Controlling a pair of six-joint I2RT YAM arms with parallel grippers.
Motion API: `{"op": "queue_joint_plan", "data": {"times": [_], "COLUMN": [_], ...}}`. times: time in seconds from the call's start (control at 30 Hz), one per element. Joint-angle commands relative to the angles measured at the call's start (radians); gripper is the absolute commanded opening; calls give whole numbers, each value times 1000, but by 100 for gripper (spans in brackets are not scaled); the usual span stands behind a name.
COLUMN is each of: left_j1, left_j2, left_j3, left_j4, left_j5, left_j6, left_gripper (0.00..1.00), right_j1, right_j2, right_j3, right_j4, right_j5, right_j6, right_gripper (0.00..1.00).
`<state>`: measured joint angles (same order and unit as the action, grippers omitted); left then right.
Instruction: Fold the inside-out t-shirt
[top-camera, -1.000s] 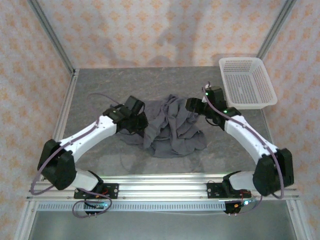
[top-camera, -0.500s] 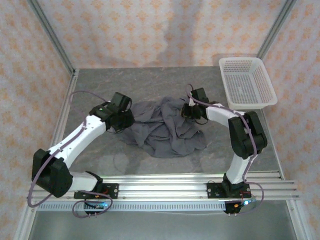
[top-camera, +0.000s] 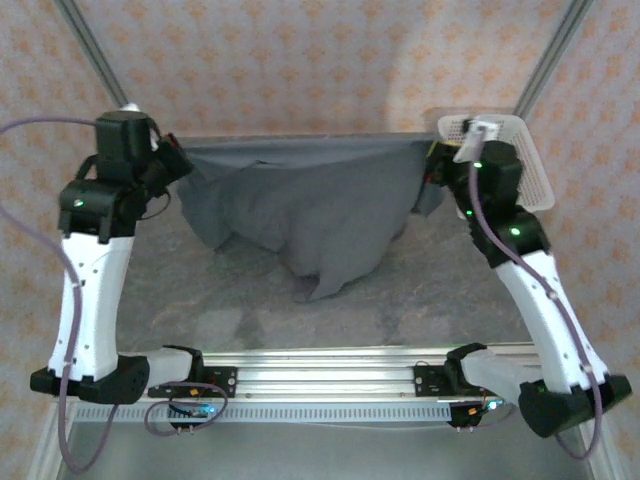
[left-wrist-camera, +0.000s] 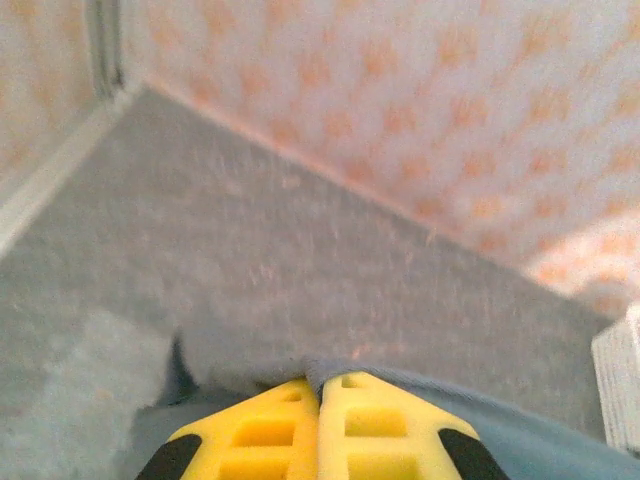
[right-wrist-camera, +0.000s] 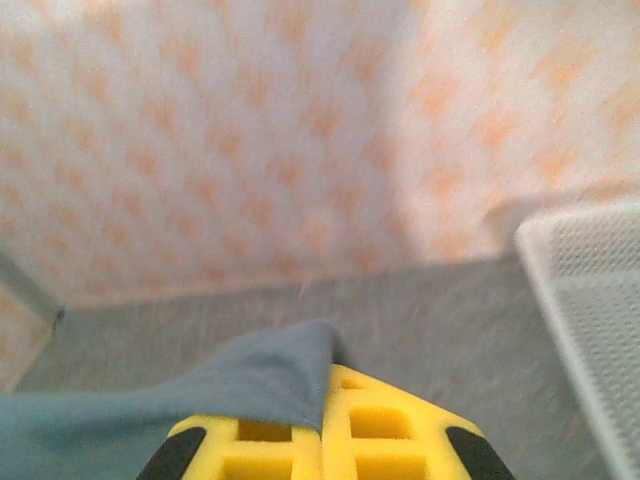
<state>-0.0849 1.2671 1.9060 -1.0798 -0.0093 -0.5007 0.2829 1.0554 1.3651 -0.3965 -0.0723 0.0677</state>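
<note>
The inside-out t-shirt, plain slate-grey cloth, hangs stretched in the air between both raised arms, its upper edge taut and its lower part sagging down to the table. My left gripper is shut on the shirt's left end; a fold of cloth is pinched between its yellow fingers. At the right end my right gripper is shut on the other end, with grey cloth draped over its left yellow finger.
A white mesh basket stands at the back right corner, partly behind the right arm, and its rim lies close to the right gripper. Patterned walls enclose the grey table. A metal rail runs along the near edge.
Both arms rose from the crumpled heap and moved apart toward the back corners, lifting and stretching the shirt between them. The right gripper closed on the cloth.
</note>
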Motion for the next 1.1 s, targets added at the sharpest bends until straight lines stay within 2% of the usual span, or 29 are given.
{"op": "queue_joint_plan", "data": {"times": [0.0,0.17,0.2,0.3,0.43,0.6,0.73,0.87,0.97,1.07], "left_j1": [27,27,27,27,27,27,27,28,39,88], "left_j2": [25,32,32,10,-48,-43,32,162,267,377], "left_j3": [172,389,429,516,537,571,567,531,496,459], "left_j4": [-104,-7,4,15,50,42,27,53,94,122], "left_j5": [-141,118,139,111,53,25,16,15,21,28], "left_j6": [104,93,73,46,41,37,50,69,73,51], "left_gripper": [0,0,0,0,0,0,0,0,0,0], "right_j1": [-34,-34,-35,-35,-34,-35,-35,-35,-35,-35], "right_j2": [-41,-71,-81,-106,-139,-114,7,192,340,508], "right_j3": [126,297,323,399,491,603,701,767,779,785], "right_j4": [-89,-79,-70,-65,-57,-57,-127,-167,-156,-124], "right_j5": [166,-82,-121,-204,-257,-248,-198,-198,-247,-279], "right_j6": [-41,-55,-53,-64,-92,-129,-127,-135,-137,-128], "right_gripper": [0,0,0,0,0,0,0,0,0,0]}}
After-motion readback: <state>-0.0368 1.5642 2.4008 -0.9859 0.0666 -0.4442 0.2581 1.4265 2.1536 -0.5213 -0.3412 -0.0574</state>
